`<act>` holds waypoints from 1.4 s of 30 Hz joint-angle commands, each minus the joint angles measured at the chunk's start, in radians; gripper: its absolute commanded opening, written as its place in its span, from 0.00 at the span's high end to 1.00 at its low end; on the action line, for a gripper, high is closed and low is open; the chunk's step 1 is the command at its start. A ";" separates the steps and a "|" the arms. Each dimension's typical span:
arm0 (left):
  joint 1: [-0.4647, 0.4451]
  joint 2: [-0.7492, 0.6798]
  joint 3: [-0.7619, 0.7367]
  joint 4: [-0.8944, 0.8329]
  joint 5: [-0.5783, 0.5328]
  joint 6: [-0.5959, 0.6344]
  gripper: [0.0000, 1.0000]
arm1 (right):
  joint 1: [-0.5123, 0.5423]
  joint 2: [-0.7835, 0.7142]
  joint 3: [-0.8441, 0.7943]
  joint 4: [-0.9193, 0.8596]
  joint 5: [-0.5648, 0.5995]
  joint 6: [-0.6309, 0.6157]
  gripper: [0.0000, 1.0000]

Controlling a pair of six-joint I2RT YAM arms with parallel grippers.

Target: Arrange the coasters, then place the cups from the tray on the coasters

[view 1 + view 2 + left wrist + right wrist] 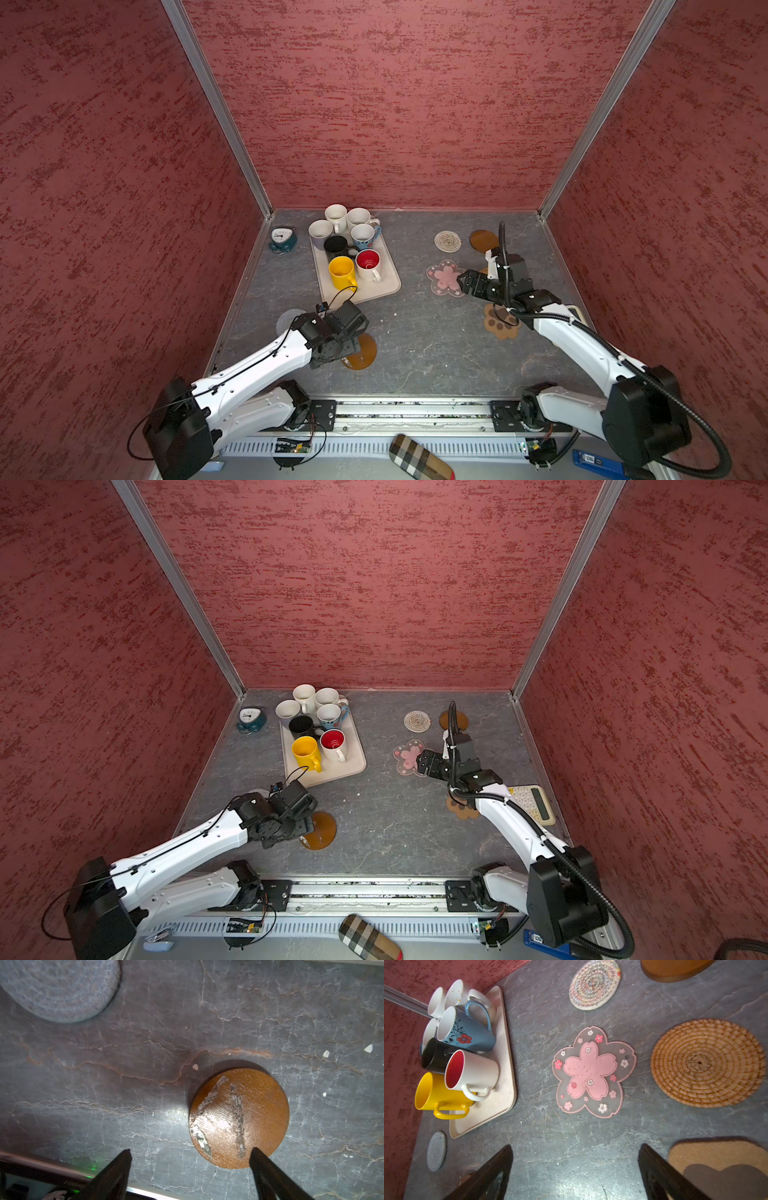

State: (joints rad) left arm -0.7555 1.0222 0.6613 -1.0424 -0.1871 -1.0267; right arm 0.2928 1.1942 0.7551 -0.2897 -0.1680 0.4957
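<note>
Open lane: bare grey stone-look tabletop down the middle, between flat beige plastic tray and pink flower-shaped mat, through to the front edge. Handled mugs packed tight on the tray; only its front end is bare. Small teal alarm clock sits near the back-left corner, cream calculator at the right edge. Scuffed brown disc and grey-blue crochet round lie flat front-left.

— How was the light?

— Bright and even in both top views, though the red walls tinted everything warm.

— And the wrist cameras?

— Dimmer. White glare sat on the brown disc and the table beside it, with a dark shadow along one edge of the disc. The grey-blue mat looked soft, and the mugs splayed outward.
</note>
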 commanded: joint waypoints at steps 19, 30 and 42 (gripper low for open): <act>-0.086 -0.002 -0.080 0.055 0.095 -0.117 0.30 | -0.004 -0.003 -0.026 0.078 -0.024 -0.028 0.05; -0.073 0.049 -0.100 0.182 0.113 -0.103 0.35 | -0.003 0.003 -0.028 0.068 -0.034 -0.019 0.05; -0.039 0.070 -0.140 0.276 0.132 -0.098 0.48 | -0.002 0.001 -0.027 0.047 -0.044 -0.019 0.05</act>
State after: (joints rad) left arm -0.8036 1.0855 0.5293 -0.8032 -0.0601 -1.1286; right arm 0.2928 1.1934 0.7334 -0.2443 -0.2077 0.4854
